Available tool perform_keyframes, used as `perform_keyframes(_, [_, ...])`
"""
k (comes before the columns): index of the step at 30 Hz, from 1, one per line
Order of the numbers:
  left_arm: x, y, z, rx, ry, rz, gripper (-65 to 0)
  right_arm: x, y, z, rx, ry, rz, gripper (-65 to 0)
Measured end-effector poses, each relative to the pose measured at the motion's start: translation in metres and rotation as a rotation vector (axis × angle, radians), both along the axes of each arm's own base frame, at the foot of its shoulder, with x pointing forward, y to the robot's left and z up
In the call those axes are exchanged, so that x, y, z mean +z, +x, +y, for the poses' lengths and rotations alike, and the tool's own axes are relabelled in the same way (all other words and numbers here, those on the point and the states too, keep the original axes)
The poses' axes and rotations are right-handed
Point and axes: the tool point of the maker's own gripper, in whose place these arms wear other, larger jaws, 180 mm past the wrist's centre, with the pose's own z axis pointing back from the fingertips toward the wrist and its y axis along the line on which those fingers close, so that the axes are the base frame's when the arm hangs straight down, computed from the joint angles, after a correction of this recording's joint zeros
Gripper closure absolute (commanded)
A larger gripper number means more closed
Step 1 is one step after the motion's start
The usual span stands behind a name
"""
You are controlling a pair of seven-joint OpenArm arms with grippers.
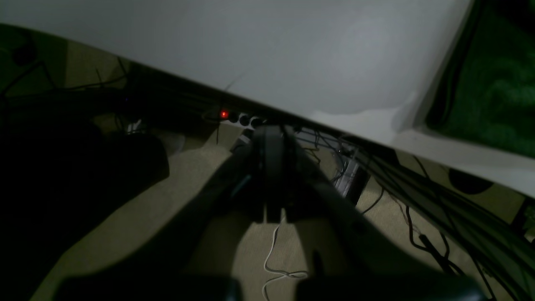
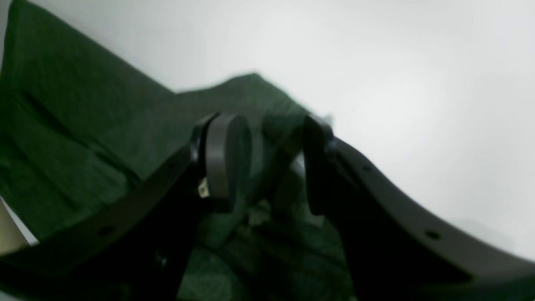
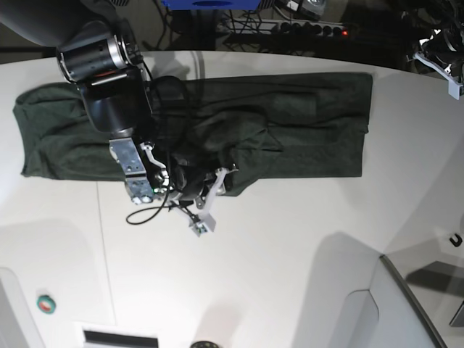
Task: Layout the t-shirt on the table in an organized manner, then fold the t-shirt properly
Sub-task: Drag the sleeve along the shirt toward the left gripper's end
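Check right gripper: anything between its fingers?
Yes. In the right wrist view a bunched fold of the t-shirt sits between the right gripper fingers, above the white table.

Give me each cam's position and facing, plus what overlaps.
Left wrist: behind the shut left hand, off the table edge, facing floor cables; t-shirt at far right.
Right wrist: behind the right hand, low over the t-shirt, its fingers straddling a fold.
Base: overhead, looking down on the table; right arm and right hand show.
Shared: all three see the t-shirt on white tabletop.
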Motion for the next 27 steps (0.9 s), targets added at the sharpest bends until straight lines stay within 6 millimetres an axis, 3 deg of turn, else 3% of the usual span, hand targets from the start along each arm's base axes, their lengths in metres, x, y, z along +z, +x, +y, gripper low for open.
perform_keyframes(7, [0.0,0.0,0.0,0.0,0.0,-0.001,0.0,0.0,0.0,0.001,-0.002,0.003,-0.003,-21.6])
perform_keyframes(11, [0.0,0.0,0.0,0.001,0.0,0.001,0.0,-0.001,-0.001,0.0,0.001,0.0,0.003,-1.7])
perform_keyframes(12, [0.0,0.0,0.0,0.001,-0.001,0.001,0.0,0.0,-0.001,0.0,0.001,0.0,0.002,0.0])
perform_keyframes(17, [0.0,-0.004,0.002,-0.004,0.006,0.01,0.0,0.0,-0.006,-0.001,0.025,-0.028,0.031,-0.9])
perform_keyframes(21, [0.016,-0.014,0.028,-0.018,0.089,-0.018,0.0,0.02,-0.009,0.001,0.044,-0.034,-0.019,-0.9])
perform_keyframes(23, [0.018,-0.019,0.031,-0.024,0.102,-0.023,0.0,0.033,-0.012,0.008,0.093,-0.06,-0.066,-0.9])
perform_keyframes(27, [0.015,-0.016,0.024,-0.027,0.081,-0.038,0.0,0.061,-0.034,0.042,0.23,-0.071,-0.138,-0.9])
